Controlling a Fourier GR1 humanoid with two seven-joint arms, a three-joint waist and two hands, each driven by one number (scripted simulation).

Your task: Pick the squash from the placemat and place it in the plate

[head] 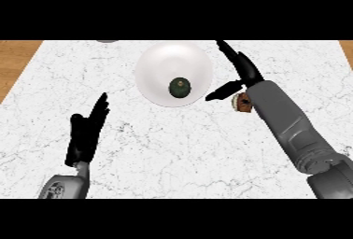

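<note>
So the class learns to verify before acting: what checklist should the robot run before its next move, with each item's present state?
1. Squash lies on the plate: ok.
2. Right robot hand open, apart from the squash: ok.
3. Left robot hand open, holding nothing: ok.
4. Squash at rest, not rolling: cannot tell.
5. Brown object right of the plate identified: cannot tell, partly hidden.

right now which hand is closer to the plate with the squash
The right hand, open beside the plate holding the squash. The left hand rests open at lower left, well apart from it.
</note>
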